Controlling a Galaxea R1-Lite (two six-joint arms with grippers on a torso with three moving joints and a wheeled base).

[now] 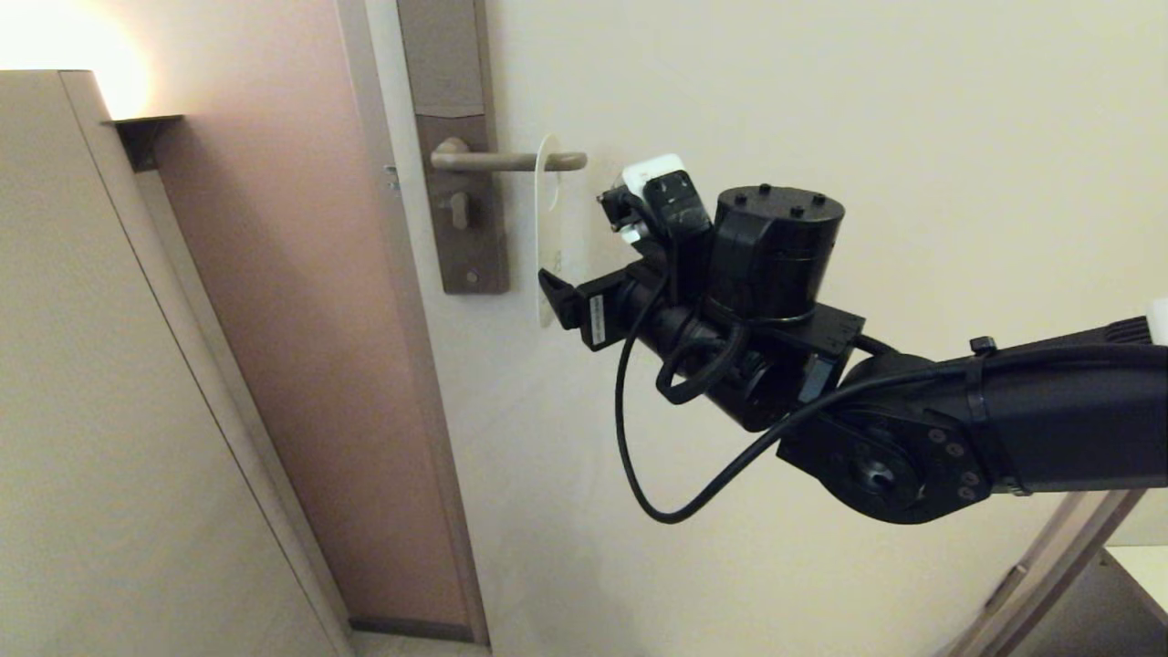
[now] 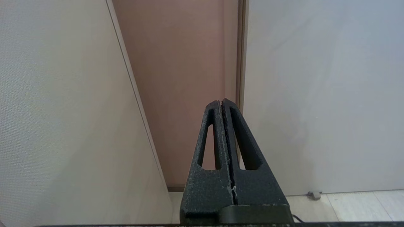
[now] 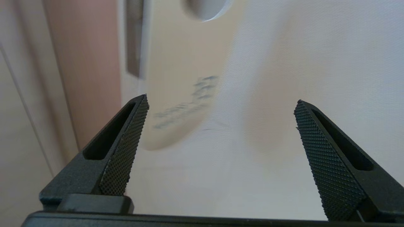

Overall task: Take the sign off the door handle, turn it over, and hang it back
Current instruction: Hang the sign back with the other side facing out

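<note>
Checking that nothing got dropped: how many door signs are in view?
1. The sign hangs on the door handle, white side showing, just ahead of the open right gripper. None shows elsewhere.

The right gripper (image 3: 221, 104) stands wide open, nothing between its two black fingers (image 3: 126, 151). Ahead of them hangs the sign (image 3: 180, 94), its pale side facing the camera, dark print blurred and unreadable. The sign's rounded lower end sits just beside one fingertip. The hole (image 3: 206, 8) shows at the edge. Behind is the pale door (image 3: 315, 63).
</note>
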